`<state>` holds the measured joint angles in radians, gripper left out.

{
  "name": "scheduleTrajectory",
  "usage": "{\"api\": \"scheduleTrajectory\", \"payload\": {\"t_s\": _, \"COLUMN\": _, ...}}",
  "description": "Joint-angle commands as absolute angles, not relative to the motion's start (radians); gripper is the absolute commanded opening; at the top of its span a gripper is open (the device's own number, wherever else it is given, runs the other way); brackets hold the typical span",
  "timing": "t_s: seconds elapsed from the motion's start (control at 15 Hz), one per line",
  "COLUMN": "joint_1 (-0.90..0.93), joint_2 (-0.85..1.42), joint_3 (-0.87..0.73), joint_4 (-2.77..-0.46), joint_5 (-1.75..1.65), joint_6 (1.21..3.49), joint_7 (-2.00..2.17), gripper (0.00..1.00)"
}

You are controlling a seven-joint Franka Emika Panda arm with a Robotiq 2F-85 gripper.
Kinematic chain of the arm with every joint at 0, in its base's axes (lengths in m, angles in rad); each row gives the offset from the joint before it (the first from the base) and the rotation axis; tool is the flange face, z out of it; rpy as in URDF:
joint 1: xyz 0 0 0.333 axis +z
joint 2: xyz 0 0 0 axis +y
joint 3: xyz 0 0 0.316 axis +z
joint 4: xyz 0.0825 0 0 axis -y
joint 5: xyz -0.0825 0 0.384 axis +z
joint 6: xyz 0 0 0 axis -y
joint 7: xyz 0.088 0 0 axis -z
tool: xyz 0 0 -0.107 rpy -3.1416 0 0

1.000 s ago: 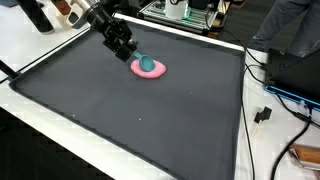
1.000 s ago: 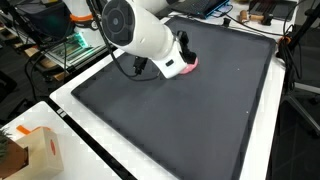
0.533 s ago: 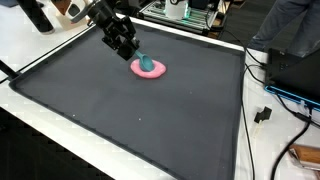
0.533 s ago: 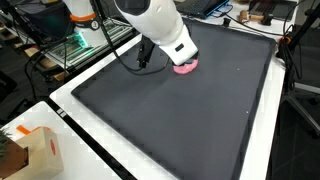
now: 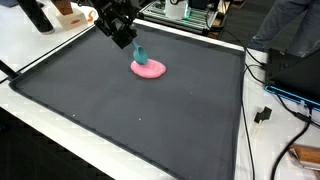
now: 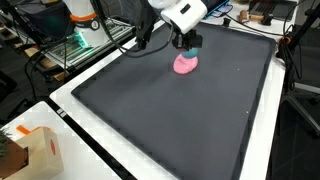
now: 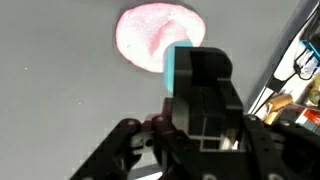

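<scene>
A pink round blob (image 5: pixel 149 69) lies on the black mat (image 5: pixel 130 120), also seen in an exterior view (image 6: pixel 186 65) and in the wrist view (image 7: pixel 155 35). My gripper (image 5: pixel 134 44) hangs above the blob's far side, shut on a small teal object (image 5: pixel 140 51). The teal object is clear of the blob and shows in an exterior view (image 6: pixel 193 47) under the gripper (image 6: pixel 189 42). In the wrist view the teal object (image 7: pixel 176 68) sits between the dark fingers (image 7: pixel 205 85), which hide most of it.
The mat (image 6: pixel 170 120) covers a white table (image 5: pixel 40 50). A cardboard box (image 6: pixel 35 152) stands at one table corner. Cables and a plug (image 5: pixel 264 114) lie beside the mat's edge. Equipment racks (image 6: pixel 60 45) stand beyond the table.
The gripper has risen from the pink blob, carrying the teal object up with it. The blob has stayed in place.
</scene>
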<state>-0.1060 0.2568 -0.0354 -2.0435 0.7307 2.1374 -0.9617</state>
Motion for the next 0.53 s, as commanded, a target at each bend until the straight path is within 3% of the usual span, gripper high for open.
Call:
{"api": "scheduleTrajectory", "payload": {"t_s": 0.0, "joint_1": -0.082, "joint_2": 0.139, "joint_3": -0.027, "joint_4": -2.127, "joint_5": 0.654, "joint_6": 2.201, "joint_7": -0.88, "gripper": 0.25}}
{"api": "scheduleTrajectory", "payload": {"t_s": 0.47, "joint_1": -0.008, "joint_2": 0.01, "joint_3": 0.011, "joint_4": -2.198, "joint_5": 0.389, "joint_6": 2.375, "joint_7": -0.533, "gripper": 0.25}}
